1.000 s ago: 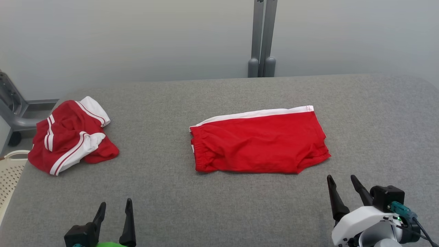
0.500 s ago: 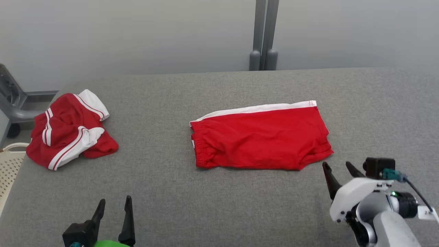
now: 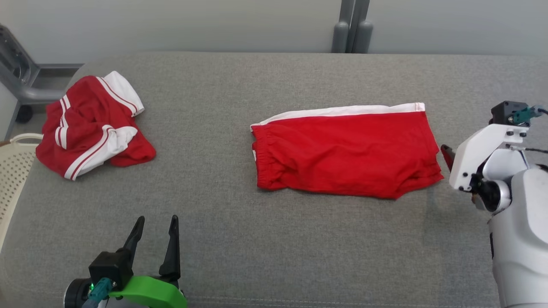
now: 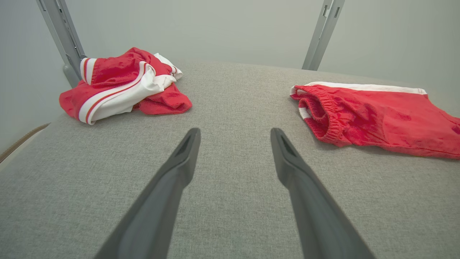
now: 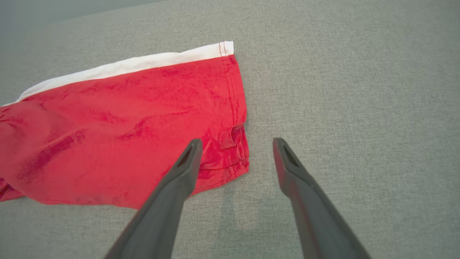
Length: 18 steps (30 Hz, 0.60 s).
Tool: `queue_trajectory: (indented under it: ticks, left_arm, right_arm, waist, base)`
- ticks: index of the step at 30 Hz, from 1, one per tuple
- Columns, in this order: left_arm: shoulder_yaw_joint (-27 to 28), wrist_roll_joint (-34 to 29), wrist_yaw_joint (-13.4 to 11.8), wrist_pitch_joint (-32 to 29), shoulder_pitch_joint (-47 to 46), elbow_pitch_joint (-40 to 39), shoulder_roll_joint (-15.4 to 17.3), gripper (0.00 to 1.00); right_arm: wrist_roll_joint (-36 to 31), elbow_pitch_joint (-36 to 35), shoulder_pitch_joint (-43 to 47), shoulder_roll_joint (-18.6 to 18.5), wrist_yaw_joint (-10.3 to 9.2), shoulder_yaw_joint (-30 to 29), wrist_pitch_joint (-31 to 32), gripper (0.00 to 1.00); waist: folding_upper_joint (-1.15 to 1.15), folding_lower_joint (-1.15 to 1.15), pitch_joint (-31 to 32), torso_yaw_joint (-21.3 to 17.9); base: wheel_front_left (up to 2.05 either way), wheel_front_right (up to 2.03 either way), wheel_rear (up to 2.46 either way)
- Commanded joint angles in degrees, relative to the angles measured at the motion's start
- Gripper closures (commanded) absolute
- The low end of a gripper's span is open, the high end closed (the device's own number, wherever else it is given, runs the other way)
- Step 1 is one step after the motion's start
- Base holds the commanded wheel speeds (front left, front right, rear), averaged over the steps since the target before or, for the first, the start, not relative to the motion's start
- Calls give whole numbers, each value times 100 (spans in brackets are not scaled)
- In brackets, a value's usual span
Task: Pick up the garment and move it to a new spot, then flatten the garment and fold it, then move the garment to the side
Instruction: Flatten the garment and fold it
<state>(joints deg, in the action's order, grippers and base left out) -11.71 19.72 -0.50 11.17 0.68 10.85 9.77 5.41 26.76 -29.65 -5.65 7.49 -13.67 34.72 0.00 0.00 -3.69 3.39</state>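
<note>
Item: red shorts (image 3: 346, 152), folded flat, centre of table (image 3: 274, 256). Right gripper (image 5: 235, 144), fingers spread, hovers at their 3 o'clock hem, likely poised to pinch and drag them aside. Left gripper (image 3: 156, 222), spread and empty, at 7 o'clock.

our left gripper (image 3: 156, 218) has two long, dark, tapered fingers (image 4: 172, 187) on a black block (image 3: 109, 267), with a bright green bracket (image 3: 150, 291) and a teal connector (image 3: 97, 289) beneath. our right gripper (image 5: 236, 142) has matching fingers (image 5: 305, 201). its wrist wears a white shell (image 3: 479, 147) with small dark screws (image 3: 464, 174), a black camera box (image 3: 507, 112) with a teal plug (image 3: 524, 114), a thin black cable (image 3: 533, 150) and a pale grey forearm (image 3: 520, 244).
</note>
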Motion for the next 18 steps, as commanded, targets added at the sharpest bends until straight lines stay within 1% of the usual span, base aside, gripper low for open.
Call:
queue_trajectory:
  ticks: [1, 4, 9, 13, 17, 18]
  left_arm:
    - [-47, -71, 27, 33, -182, -28, -8, 0]
    - [-120, -93, 73, 46, -322, -19, -22, 0]
    - [-249, -138, 148, 75, -582, -15, -51, 0]
    - [-302, -166, 190, 97, -712, -9, -41, 0]
    - [-338, -158, 192, 81, -759, 9, -50, 0]
    - [-348, -151, 196, 77, -770, 16, -53, 0]
  right_arm:
    - [-135, 118, -259, -102, 0, -109, 132, 0]
    - [-298, 313, -540, -187, 0, -281, 296, 0]
    - [-634, 611, -864, -363, 0, -484, 327, 0]
    - [-759, 842, -1034, -411, 0, -616, 289, 0]
    - [-779, 1011, -1124, -381, -1, -763, 235, 0]
    - [-800, 1072, -1141, -367, -1, -811, 234, 4]
  waist:
    - [0, 0, -401, 320]
    - [0, 0, -624, 452]
    - [0, 0, -926, 657]
    - [0, 0, -1112, 762]
    - [0, 0, -1213, 820]
    - [0, 0, -1240, 838]
  base:
    - [0, 0, 0]
    - [0, 0, 0]
    - [0, 0, 0]
    - [0, 0, 0]
    - [0, 0, 0]
    - [0, 0, 0]
